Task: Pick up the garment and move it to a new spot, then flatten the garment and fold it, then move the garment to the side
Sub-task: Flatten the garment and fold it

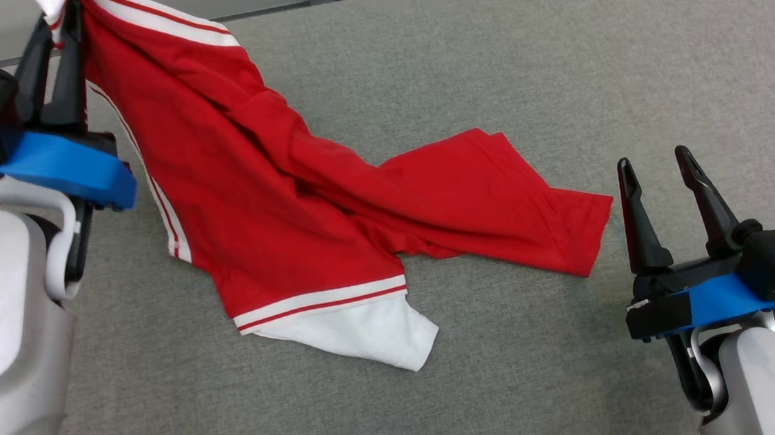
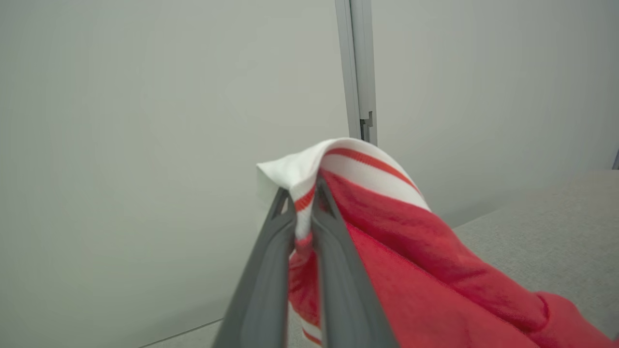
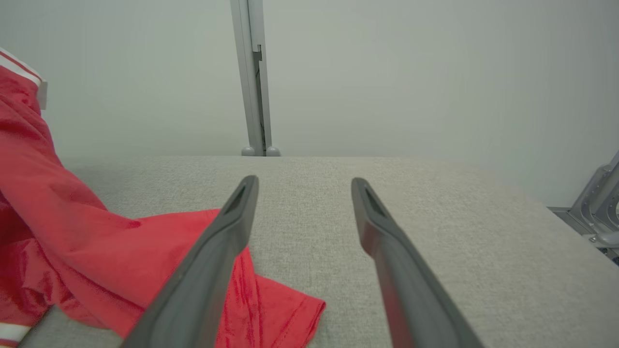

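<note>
**Left gripper had the red garment hoisted by one end, right gripper stood open beside it**

The grey padded surface (image 1: 555, 59) took up nearly the whole head view, with a pale wall (image 2: 121, 145) and a metal post (image 2: 360, 72) behind it in the wrist views.

Across that surface ran the garment (image 1: 276, 205), red with white and red striped trim. One end was lifted up into the upper left corner of the frame. From there the cloth fell in a slope to the centre, where the rest lay crumpled on the padding. A red flap stretched out to the right of centre. A white cuff (image 1: 369, 329) under a striped band lay at lower centre.

At the upper left sat the left gripper (image 1: 58, 25). Its jaws were pinched almost together on the white striped edge of the garment, and the left wrist view showed the cloth squeezed between the two dark fingers, its edge folding over their tips.

At the lower right was the right gripper (image 1: 652, 158), fingers spread wide with nothing between them. Its tips pointed up the frame, just beside the corner of the red flap. In the right wrist view, that hem passed behind one finger at the lower left. They were not touching.
</note>
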Tool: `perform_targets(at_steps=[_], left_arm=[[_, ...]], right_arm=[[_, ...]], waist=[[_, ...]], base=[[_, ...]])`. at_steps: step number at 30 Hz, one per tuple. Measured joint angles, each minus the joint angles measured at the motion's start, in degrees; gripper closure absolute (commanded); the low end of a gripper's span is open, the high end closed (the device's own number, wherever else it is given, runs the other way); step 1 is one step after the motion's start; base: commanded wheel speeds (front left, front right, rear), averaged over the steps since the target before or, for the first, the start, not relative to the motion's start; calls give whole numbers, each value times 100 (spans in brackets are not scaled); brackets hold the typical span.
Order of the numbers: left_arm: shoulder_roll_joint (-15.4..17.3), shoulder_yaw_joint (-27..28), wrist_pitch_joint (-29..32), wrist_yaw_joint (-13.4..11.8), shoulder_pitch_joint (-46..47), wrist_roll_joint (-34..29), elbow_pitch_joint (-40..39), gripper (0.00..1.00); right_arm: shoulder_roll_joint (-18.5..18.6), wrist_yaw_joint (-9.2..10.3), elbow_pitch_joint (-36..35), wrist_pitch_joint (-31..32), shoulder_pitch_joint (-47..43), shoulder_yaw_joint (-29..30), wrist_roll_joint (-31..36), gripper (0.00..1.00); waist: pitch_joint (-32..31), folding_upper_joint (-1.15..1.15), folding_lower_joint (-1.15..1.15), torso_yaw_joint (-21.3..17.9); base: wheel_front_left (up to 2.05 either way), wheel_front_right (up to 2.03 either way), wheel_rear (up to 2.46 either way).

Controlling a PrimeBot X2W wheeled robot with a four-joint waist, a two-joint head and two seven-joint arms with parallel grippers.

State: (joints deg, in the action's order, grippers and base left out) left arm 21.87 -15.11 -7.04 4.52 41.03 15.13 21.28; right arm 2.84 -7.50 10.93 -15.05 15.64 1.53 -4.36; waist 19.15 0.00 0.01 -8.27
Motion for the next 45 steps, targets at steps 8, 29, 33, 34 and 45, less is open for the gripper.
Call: perform_targets(at_steps=[8,29,33,34,45], left_arm=[[79,-60,-163,115,790,18,1289,100],[-581,454,-803,-123,-826,191,790,0],[-761,495,-803,-96,-1403,134,517,0],[-794,476,-803,-86,-1491,110,490,0],[-1095,-63,-733,116,-1795,33,926,0]], right_arm=[[2,0,-18,1,166,34,-8,0],[1,0,71,1,29,109,-16,0],[0,0,92,0,-35,133,31,0],[1,0,97,0,-62,138,40,0],[0,0,148,1,-97,42,87,0]], waist=[[314,0,0,-328],[-266,0,-1,208],[-416,0,-2,366],[-443,0,-2,403],[-565,0,-2,563]], base=[[0,0,0],[0,0,0],[0,0,0],[0,0,0],[0,0,0]])
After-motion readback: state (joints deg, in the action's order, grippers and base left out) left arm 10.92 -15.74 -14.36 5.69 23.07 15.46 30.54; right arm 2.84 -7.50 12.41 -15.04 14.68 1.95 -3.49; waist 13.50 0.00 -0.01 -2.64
